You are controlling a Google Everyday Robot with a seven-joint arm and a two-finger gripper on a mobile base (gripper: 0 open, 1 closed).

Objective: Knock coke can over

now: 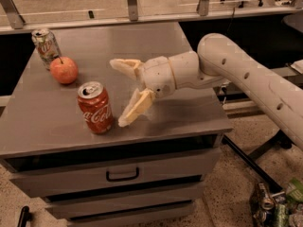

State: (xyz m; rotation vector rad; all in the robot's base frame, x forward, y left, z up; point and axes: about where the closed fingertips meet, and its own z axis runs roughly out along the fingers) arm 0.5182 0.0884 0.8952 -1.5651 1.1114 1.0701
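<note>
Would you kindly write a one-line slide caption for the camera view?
Open gripper hovers beside the upright red aluminium Coca-Cola can on the grey cabinet top.

Dim warm light, soft shadows; glint on coke can top beside spread end effector

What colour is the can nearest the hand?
The can is red with white script, camera view; the open hand hovers close beside it.
</note>
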